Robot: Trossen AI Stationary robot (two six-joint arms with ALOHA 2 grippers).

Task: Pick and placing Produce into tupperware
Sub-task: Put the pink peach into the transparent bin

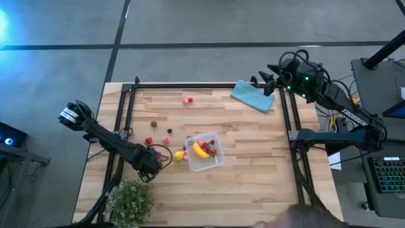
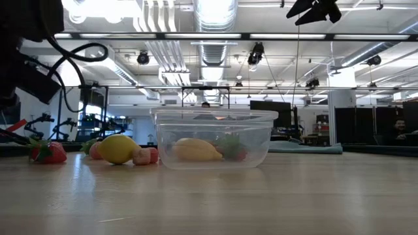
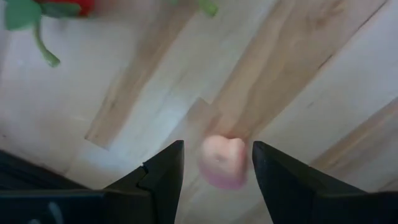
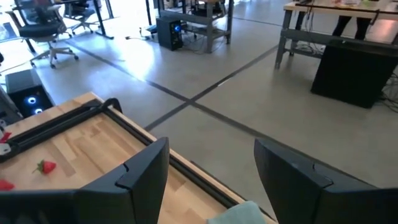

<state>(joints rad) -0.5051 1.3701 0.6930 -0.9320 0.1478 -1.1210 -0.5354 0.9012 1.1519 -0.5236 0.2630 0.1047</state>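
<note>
The clear tupperware (image 1: 205, 152) (image 2: 212, 138) stands mid-table with a yellow banana (image 1: 200, 151) and red pieces inside. A lemon (image 1: 179, 156) (image 2: 117, 149) lies beside its left wall. More small red and pink pieces (image 1: 166, 140) lie scattered left of it and one (image 1: 188, 99) near the far edge. My left gripper (image 1: 150, 170) (image 3: 217, 152) is low over the table, left of the lemon and open. Its fingers stand on either side of a pink piece (image 3: 222, 163) that lies on the wood, and show no touch. My right gripper (image 1: 269, 82) (image 4: 211, 168) waits, open, high over the far right corner.
A folded teal cloth (image 1: 253, 95) lies at the far right of the table. A leafy green plant (image 1: 130, 201) stands at the near left corner, close in front of my left arm. A black frame rail (image 1: 120, 136) runs along the table's left, far and right sides.
</note>
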